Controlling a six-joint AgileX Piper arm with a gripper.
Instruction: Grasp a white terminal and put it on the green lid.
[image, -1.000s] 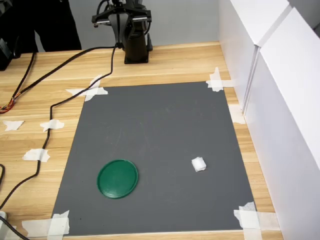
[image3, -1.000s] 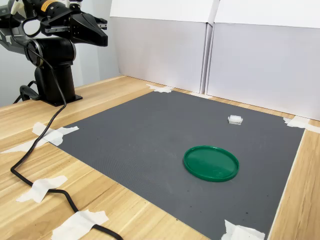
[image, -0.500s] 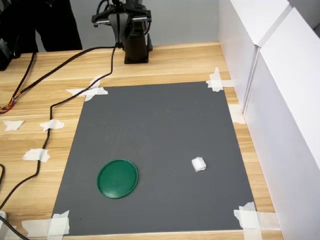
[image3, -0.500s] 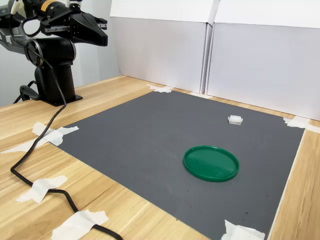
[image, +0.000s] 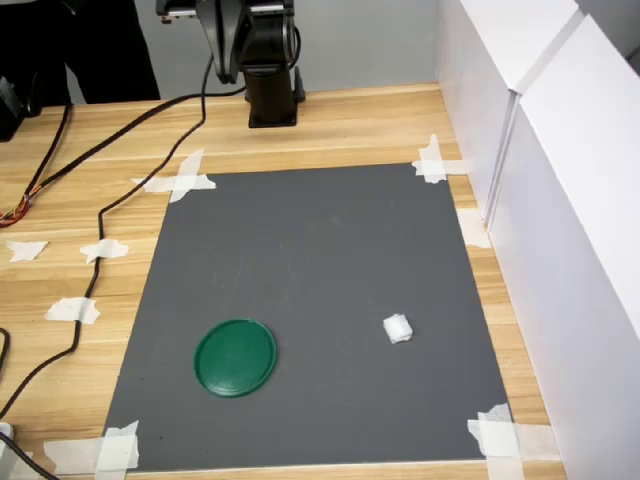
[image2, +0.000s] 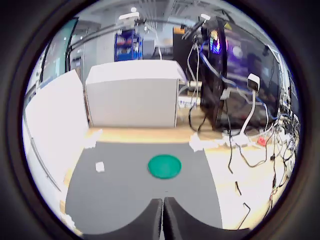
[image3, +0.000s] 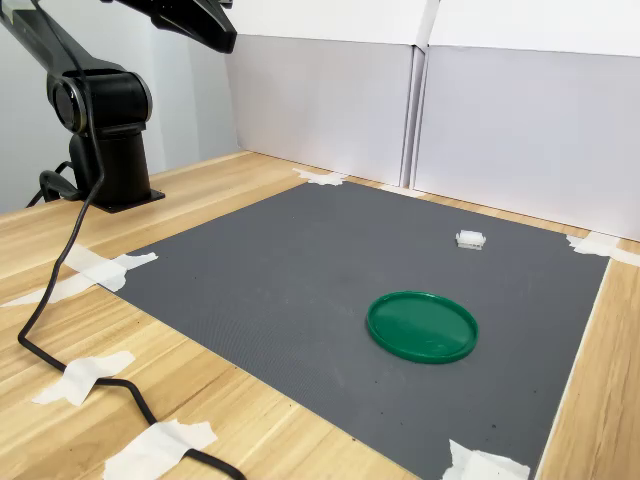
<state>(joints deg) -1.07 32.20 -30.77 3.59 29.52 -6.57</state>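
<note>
Gripper (image2: 163, 220) tips are sitting pressed together in the wrist view, with only a thin dark seam between the two black fingers (image2: 147, 221) and nothing caught in them. We are seeing the arm (image3: 95, 95) standing on its black base at the far edge of the wooden table (image: 340, 125), its upper links reaching up past the top of both exterior views; in the second exterior view the dark gripper end (image3: 205, 22) is pointing out over the table from high at the second exterior view's upper left, well above and well apart from everything on the mat.

We are finding the white terminal (image: 397, 328) lying on the grey mat (image: 310, 260), toward the first exterior view's right and near the white wall panels (image: 560, 200). The green lid (image: 235, 356) is lying flat on the same mat, apart from the terminal, toward the first exterior view's lower left. In the wrist view both are showing far ahead of the closed tips, the lid (image2: 164, 166) near the middle and the terminal (image2: 100, 166) off to one side. A black cable (image: 110, 200) is trailing from the arm across the table, past white tape scraps (image: 178, 182) holding the mat's corners.
</note>
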